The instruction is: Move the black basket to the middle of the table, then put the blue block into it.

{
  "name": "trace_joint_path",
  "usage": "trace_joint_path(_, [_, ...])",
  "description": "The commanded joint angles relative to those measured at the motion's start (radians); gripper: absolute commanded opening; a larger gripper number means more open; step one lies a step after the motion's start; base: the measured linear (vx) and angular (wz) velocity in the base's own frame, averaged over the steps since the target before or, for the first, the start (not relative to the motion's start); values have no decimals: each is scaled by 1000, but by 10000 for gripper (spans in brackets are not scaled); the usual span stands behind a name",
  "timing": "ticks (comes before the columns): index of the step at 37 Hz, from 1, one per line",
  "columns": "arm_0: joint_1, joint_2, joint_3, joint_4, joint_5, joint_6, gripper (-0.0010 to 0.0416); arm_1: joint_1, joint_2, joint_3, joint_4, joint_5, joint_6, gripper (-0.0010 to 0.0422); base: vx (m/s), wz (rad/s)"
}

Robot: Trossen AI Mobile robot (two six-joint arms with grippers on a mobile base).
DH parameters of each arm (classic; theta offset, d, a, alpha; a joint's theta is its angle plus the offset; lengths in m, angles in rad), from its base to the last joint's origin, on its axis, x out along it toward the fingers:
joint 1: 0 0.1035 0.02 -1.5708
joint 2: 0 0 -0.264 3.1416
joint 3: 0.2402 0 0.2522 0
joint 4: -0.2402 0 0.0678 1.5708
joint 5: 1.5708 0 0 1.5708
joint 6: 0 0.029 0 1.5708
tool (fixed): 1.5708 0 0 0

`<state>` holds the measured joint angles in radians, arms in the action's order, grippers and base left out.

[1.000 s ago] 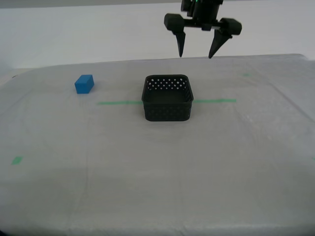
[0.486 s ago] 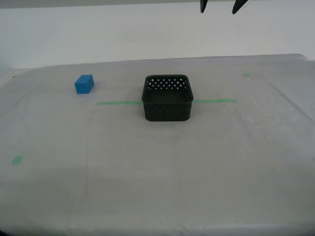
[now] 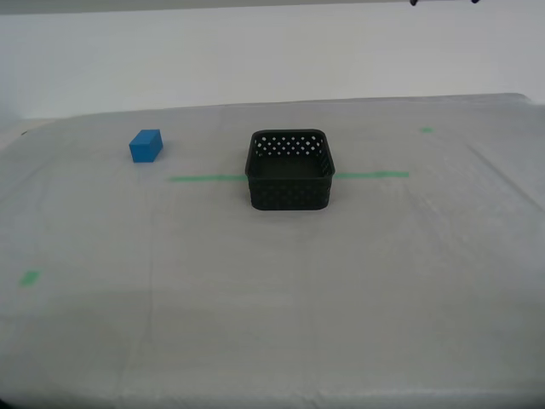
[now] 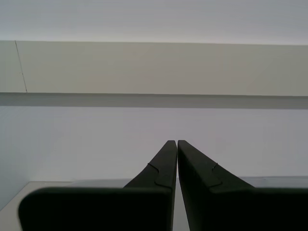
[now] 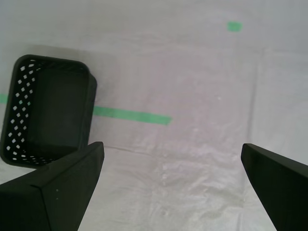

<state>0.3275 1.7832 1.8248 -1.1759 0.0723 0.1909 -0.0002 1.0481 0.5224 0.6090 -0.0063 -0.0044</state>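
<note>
The black basket (image 3: 289, 194) stands empty and upright in the middle of the table (image 3: 255, 298), across the green tape line (image 3: 200, 178). The blue block (image 3: 146, 146) lies on the table toward the exterior view's left, apart from the basket. My first gripper (image 5: 171, 147) is open and empty, high above the table, with the basket (image 5: 17, 115) off to one side below it. In the exterior view only its fingertips (image 3: 415, 2) show, at the top edge. My second gripper (image 4: 174, 142) is shut on nothing and faces a white wall.
Small green marks lie at the front on the exterior view's left (image 3: 30, 277) and at the back right (image 3: 426, 129); the latter also shows in the first wrist view (image 5: 234, 26). A white wall stands behind the table's far edge.
The open gripper above the basket has risen and drifted toward the exterior view's right, almost out of the top of the picture. The basket and the block have not moved.
</note>
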Motion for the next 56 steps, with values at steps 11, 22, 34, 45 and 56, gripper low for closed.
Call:
trace_joint_path(11, [-116, -238, -365, 92, 3, -29, 401, 0, 0, 1, 6, 0, 2, 0, 0, 0])
trace_joint_path(22, [-172, -352, -591, 223, -13, -41, 401, 0, 0, 1, 6, -1, 2, 0, 0, 0])
trace_joint_path(34, [-172, -404, -735, 373, -14, -59, 400, 0, 0, 1, 6, 0, 2, 0, 0, 0])
trace_joint_path(45, [-171, -404, -779, 439, 15, -67, 398, 0, 0, 1, 6, -1, 2, 0, 0, 0])
trace_joint_path(56, [-171, -404, -774, 440, 15, -66, 399, 0, 0, 1, 6, -1, 2, 0, 0, 0])
